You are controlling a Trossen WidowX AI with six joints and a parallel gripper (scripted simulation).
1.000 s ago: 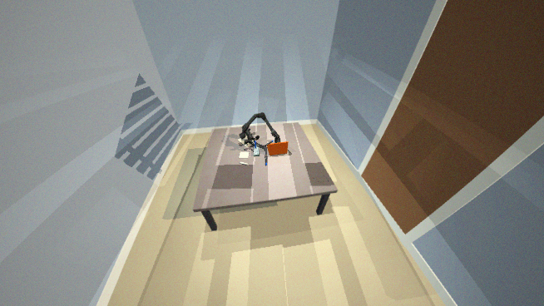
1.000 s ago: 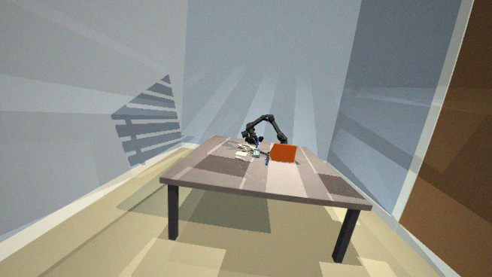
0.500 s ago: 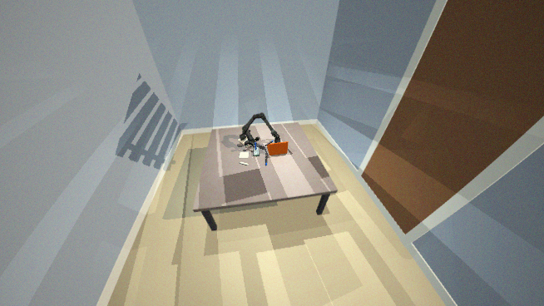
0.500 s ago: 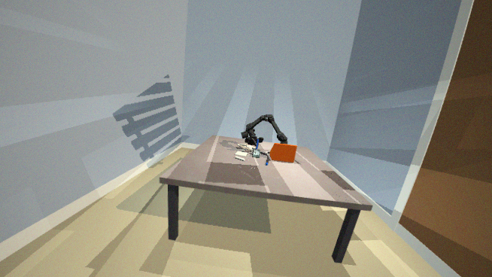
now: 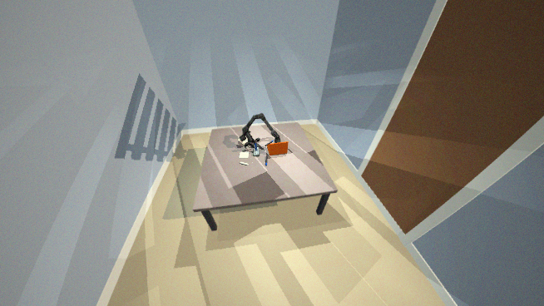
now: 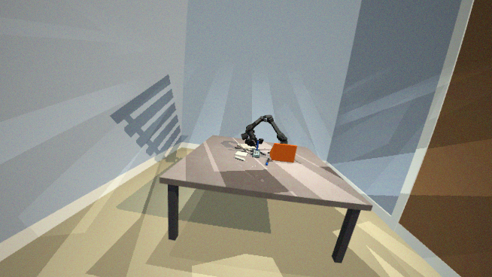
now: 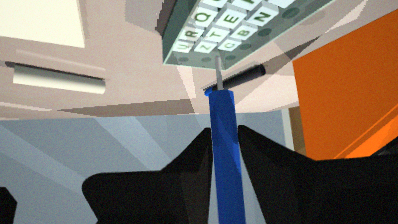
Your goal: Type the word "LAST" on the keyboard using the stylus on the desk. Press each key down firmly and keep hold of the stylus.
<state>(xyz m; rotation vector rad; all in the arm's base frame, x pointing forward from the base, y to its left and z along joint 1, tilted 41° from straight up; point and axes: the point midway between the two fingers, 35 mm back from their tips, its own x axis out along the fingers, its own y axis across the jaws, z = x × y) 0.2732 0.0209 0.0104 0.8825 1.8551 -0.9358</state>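
The stylus (image 7: 225, 112) (image 6: 257, 144) has a blue barrel and a thin grey tip. My gripper (image 7: 224, 132) is shut on its barrel, and the tip points away from the fingers. The small keyboard (image 7: 200, 62) (image 5: 256, 153) (image 6: 256, 153) has a grey-green base and white keys with green letters. In the wrist view Q, R, E, T, Z, B and N can be read; L, A and S cannot be seen. The stylus tip overlaps the keyboard's edge below a key marked C or G; whether it touches cannot be told.
An orange panel (image 7: 345, 100) (image 5: 278, 148) (image 6: 283, 153) stands to the right of the keyboard. A dark pen (image 7: 245, 77) with a blue end lies in front of the keyboard. A white cylinder (image 7: 59, 80) and a pale pad (image 7: 40, 22) (image 5: 244, 155) lie to the left.
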